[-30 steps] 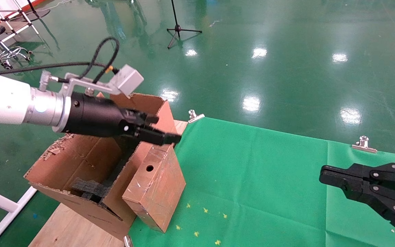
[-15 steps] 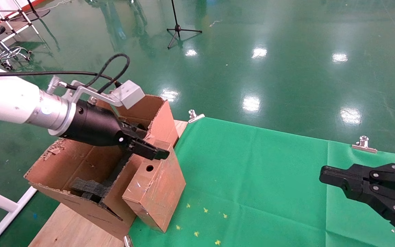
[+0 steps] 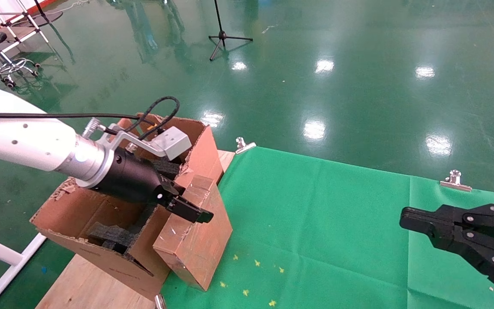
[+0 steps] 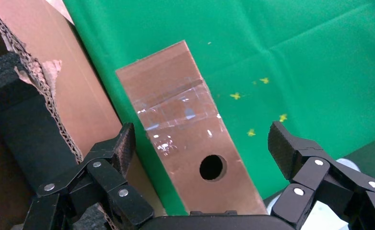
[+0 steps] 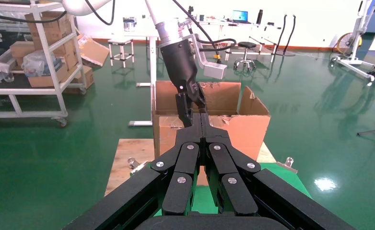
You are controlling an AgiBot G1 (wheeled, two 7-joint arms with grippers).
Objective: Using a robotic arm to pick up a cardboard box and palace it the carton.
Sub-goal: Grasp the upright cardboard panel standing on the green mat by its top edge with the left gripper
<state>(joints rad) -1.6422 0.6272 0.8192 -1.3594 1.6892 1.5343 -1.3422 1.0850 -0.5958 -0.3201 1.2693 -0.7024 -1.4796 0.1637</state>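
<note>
**Carefully lining up on the box's top edge**

Ideally the left gripper (image 4: 200, 148) should centre over the cardboard box (image 3: 195, 231) and straddle its thin top edge before closing. The box stands just clear of the near right wall of the carton (image 3: 101, 214), on the green cloth (image 3: 337, 231). Jaws stand wide open, the box between them but untouched. The right gripper (image 3: 405, 221), closed, waits far right.

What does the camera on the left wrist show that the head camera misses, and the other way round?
Only the left wrist view shows the left gripper open, its fingers either side of the cardboard box, whose round hole is in sight. Only the head view shows the white robotic arm, the right gripper idle over the green cloth, and the floor. Both show the box standing beside the carton.
</note>
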